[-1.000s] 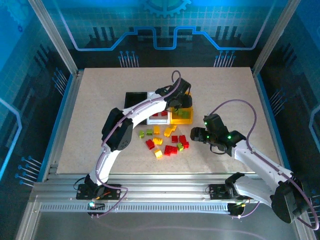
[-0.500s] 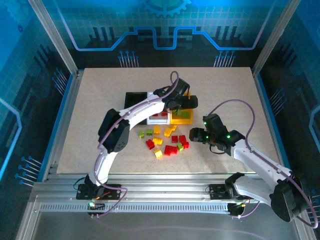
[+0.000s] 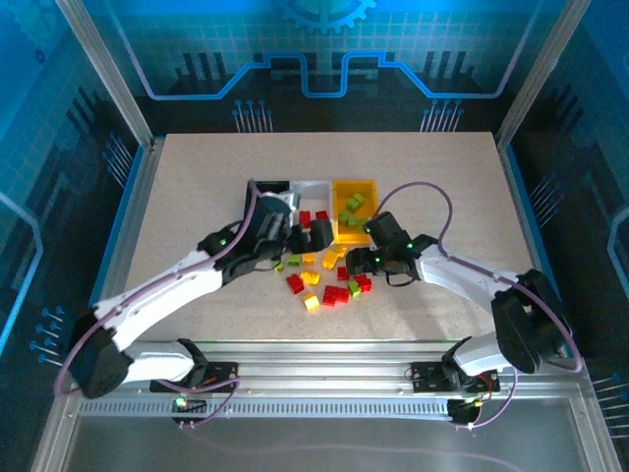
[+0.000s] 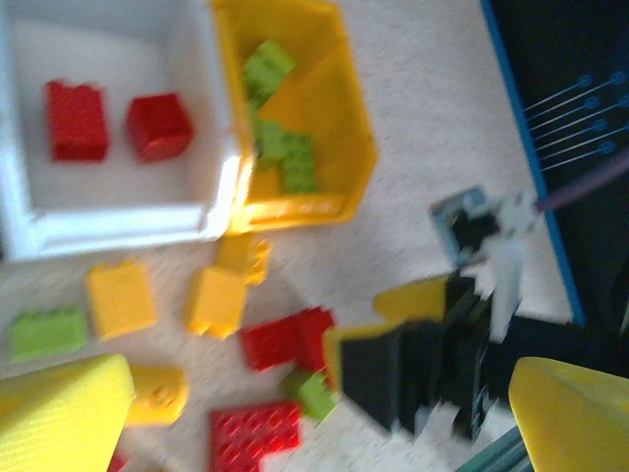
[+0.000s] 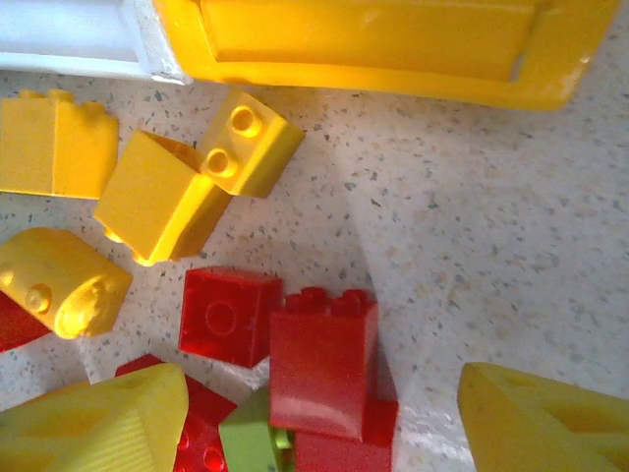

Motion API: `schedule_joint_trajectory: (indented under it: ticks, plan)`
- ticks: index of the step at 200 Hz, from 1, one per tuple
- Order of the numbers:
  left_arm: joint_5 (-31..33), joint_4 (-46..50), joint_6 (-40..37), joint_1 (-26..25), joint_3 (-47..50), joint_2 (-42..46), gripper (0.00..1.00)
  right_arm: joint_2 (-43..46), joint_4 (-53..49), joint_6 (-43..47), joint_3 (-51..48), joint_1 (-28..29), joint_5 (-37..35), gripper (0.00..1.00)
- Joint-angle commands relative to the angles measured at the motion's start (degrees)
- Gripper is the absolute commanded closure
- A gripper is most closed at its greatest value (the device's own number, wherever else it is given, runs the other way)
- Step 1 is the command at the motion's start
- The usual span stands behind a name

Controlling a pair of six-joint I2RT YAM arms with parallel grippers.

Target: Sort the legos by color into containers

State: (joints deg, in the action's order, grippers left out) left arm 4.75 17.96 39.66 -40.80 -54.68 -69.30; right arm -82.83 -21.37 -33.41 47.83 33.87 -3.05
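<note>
Showing 2 red legos in white bin; left tool, right tool spread.

No legible text, labels or numbers anywhere, seemingly

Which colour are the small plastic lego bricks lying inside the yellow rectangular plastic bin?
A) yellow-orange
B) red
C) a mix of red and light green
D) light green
D: the left wrist view shows light green bricks inside the yellow bin, while the red bricks sit next door in the white bin.
</note>
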Motion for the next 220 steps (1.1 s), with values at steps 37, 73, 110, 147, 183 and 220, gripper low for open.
schedule_joint_trajectory:
  ticks: [37,73,110,147,183,220]
  plan:
    - [7.0,8.1,4.7,-0.3,13.4,13.9,0.01,-6.1,0.5,0.5,2.2,1.3,-0.9,0.35]
    - [8.9,9.3,5.7,-0.2,16.1,16.3,0.01,-7.3,-0.2,0.6,2.2,2.0,-1.1,0.39]
    - [9.1,9.1,6.5,-0.1,16.8,15.7,0.01,-7.4,-2.5,-0.2,2.2,1.9,-4.8,0.56]
    - [9.0,9.0,6.4,0.1,16.7,15.2,0.01,-8.5,-2.8,0.3,2.3,1.9,-5.5,0.51]
    - [9.6,9.2,6.5,0.1,17.7,15.0,0.01,-5.7,-2.3,0.6,2.2,2.0,-7.0,0.62]
    - [10.6,9.9,7.1,0.5,19.5,15.5,0.01,3.8,-5.7,2.5,4.5,2.8,-7.4,0.67]
